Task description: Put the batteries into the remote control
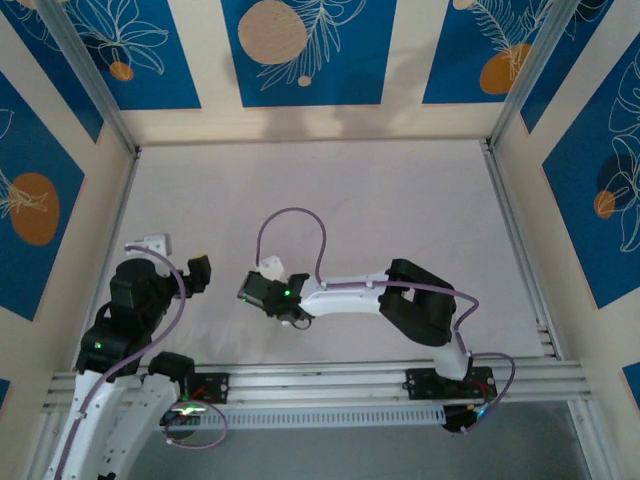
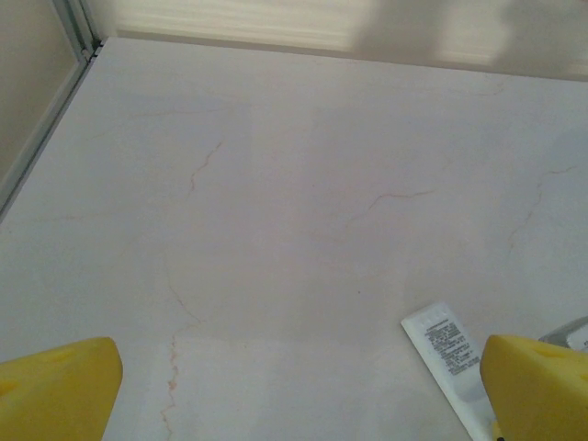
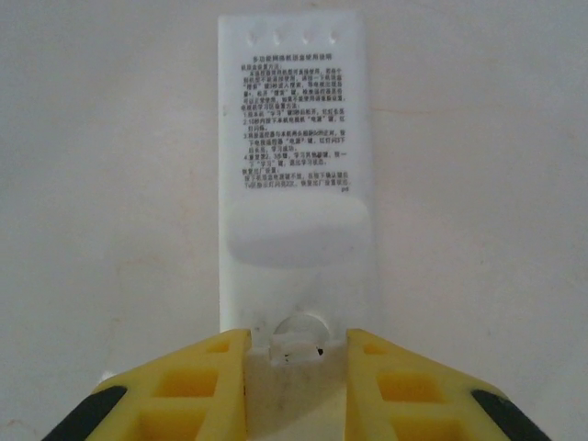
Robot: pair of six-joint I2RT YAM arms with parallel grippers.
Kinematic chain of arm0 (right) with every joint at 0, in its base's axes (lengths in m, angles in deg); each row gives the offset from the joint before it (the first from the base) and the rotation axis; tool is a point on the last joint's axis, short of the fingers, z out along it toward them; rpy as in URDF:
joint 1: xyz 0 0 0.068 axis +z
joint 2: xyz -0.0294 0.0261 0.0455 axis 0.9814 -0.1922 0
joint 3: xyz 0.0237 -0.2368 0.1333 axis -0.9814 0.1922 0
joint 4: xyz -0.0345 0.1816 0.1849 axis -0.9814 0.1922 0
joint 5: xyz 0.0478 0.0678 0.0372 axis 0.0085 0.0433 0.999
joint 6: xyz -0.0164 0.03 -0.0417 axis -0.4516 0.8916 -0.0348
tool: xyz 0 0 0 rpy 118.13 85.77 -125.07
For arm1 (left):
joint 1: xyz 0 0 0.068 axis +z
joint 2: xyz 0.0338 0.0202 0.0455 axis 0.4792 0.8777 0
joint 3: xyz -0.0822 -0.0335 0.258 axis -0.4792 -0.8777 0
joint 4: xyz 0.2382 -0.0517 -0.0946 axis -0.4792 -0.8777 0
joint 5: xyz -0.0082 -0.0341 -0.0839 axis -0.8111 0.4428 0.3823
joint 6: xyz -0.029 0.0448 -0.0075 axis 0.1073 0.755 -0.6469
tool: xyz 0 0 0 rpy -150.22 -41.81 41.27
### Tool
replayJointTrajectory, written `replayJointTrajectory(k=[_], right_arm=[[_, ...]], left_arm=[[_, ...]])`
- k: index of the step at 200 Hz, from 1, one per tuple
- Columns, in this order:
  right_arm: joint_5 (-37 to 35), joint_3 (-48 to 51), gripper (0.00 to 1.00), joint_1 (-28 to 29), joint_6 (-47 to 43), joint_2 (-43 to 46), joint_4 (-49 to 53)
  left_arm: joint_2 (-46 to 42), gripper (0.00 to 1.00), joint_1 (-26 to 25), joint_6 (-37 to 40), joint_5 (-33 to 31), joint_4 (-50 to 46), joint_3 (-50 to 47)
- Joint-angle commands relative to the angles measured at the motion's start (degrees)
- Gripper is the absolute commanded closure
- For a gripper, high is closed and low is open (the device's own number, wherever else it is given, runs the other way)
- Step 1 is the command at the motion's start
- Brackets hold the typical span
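Right gripper (image 3: 299, 338): we see its two yellow fingers (image 3: 207, 386) standing close but not together. A white surface fills the gap, and we cannot tell whether they clamp it or merely stand over it.
Left gripper (image 2: 303, 367): its two yellow fingers (image 2: 55, 386) are spread wide apart, one at 7 o'clock and one at 5 o'clock of its own view, with bare table (image 2: 276, 202) and part of the remote control between them.
Remote control (image 3: 294, 165): we count one, back face up, with a block of small print. From the right wrist it runs from the fingertips at 6 o'clock toward 12 o'clock.
Remote control from the left wrist: it lies flat at 5 o'clock, its far corner free and its near part hidden behind the finger there.
Counts: two arms, two grippers, four fingers, one remote control.
Right wrist view adds: a raised rounded ridge (image 3: 299, 230) across the remote control, four small holes (image 3: 294, 37) at its far end, and a rounded notch (image 3: 303, 323) beside the fingertips.
Top view adds: the right arm (image 1: 400, 295) stretches from its base at 5 o'clock toward the centre, and the left arm (image 1: 125, 310) is folded at 8 o'clock. Blue leaf-patterned wall panels (image 1: 300, 50) surround the table.
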Motion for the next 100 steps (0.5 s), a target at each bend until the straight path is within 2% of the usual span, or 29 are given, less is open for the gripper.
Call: replayJointTrajectory(k=[1,35,100], right_arm=[[1.3,-1.1,0.75,0.7,-0.2,-1.5,3.0],[-0.2,-4.3,0.76,0.8,1.0,-3.2,7.8],[-2.6,-5.7,0.76,1.0,2.4,-4.2,10.6]], left_arm=[[-0.5,0.0,0.8,1.0,0.4,0.3,0.8],[-0.6,0.0,0.8,1.1,0.4,0.3,0.8],[-0.6,0.0,0.8,1.0,0.5,0.3,0.7]])
